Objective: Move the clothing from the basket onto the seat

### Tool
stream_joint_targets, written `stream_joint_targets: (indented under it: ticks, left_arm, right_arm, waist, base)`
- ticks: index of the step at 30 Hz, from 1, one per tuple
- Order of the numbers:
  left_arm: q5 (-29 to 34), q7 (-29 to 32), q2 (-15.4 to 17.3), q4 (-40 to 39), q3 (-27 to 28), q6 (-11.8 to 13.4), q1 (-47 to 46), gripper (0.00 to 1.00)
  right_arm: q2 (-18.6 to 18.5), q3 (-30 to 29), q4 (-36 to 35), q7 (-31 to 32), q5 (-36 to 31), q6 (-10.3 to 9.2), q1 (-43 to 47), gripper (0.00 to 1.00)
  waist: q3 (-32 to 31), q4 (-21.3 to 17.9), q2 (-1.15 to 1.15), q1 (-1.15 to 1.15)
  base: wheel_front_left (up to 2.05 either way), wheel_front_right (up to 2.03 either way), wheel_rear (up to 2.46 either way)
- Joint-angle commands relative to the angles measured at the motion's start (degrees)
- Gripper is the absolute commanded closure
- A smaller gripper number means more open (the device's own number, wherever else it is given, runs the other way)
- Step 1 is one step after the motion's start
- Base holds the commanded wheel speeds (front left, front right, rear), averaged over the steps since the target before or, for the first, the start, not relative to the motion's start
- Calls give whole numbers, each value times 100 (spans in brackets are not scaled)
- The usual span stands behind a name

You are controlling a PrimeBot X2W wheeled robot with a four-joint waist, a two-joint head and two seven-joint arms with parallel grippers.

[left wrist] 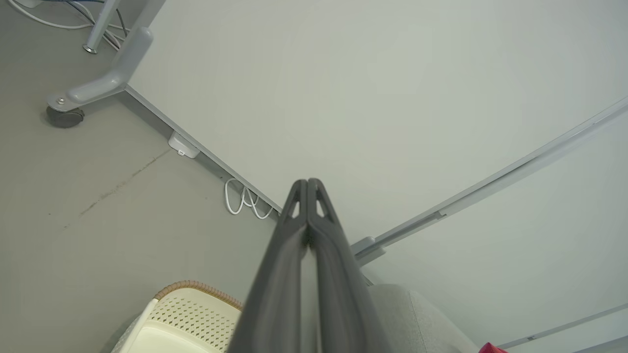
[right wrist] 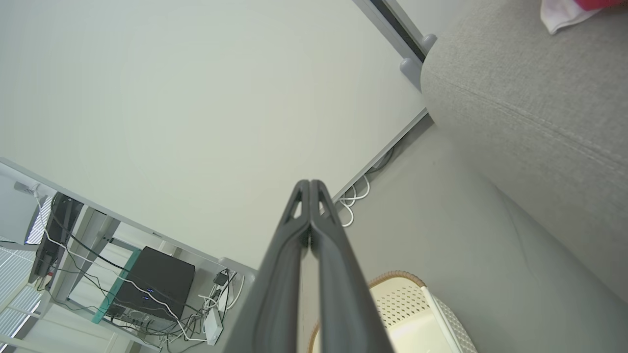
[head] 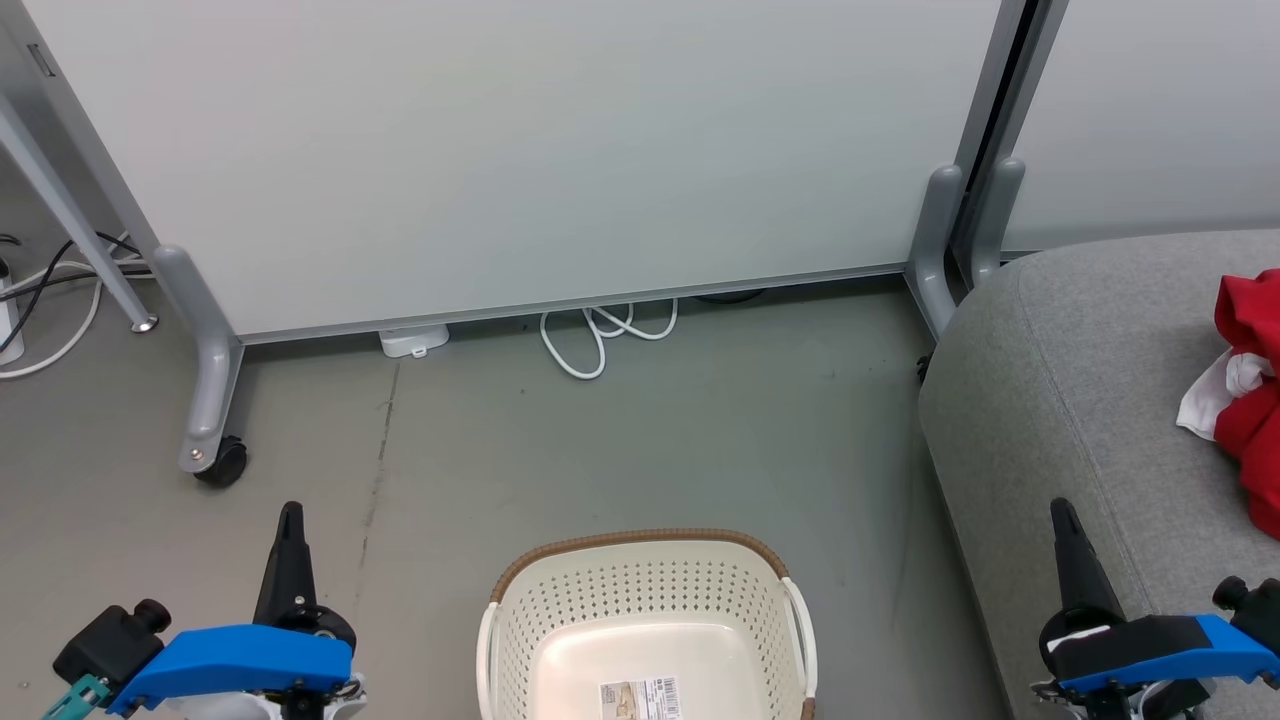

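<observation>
floor (head: 640,440) between basket (head: 640,540) and partition (head: 500,150): open | seat (head: 1080,380): walls right side | cable loop (head: 600,335): at partition foot

Dull grey floor (head: 600,430), pale partition panel (head: 520,150) along the far side on castered feet (white cable (head: 600,335) looped underneath), more cords (head: 60,300) far left.

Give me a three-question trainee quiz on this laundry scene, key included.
1. True or false: the clothing lies inside the basket.
2. Multiple choice: the left gripper and right gripper are A) both open, B) both shut, C) one open, one shut.
3. Short answer: on which side of the basket, by the robot's own sides, does the seat stand?
Key: 1 false, it lies on the seat; 2 B; 3 right.
</observation>
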Motion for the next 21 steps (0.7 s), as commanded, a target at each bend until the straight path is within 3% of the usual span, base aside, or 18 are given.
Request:
stream_joint_targets:
  ticks: [1, 21]
  left_arm:
    - [-183, 54, 11, -78, 43, -22, -171, 100]
    - [-1447, 378, 12, -91, 148, -31, -250, 100]
  right_arm:
    - [-29, -19, -80, 42, 200, 2, -164, 100]
    - [-32, -56, -130, 369, 1530, 2, -214, 100]
  waist:
    - [0, -3, 0, 0]
    - [1, -46, 0, 0]
  base:
    - [0, 0, 0]
    - [0, 0, 0]
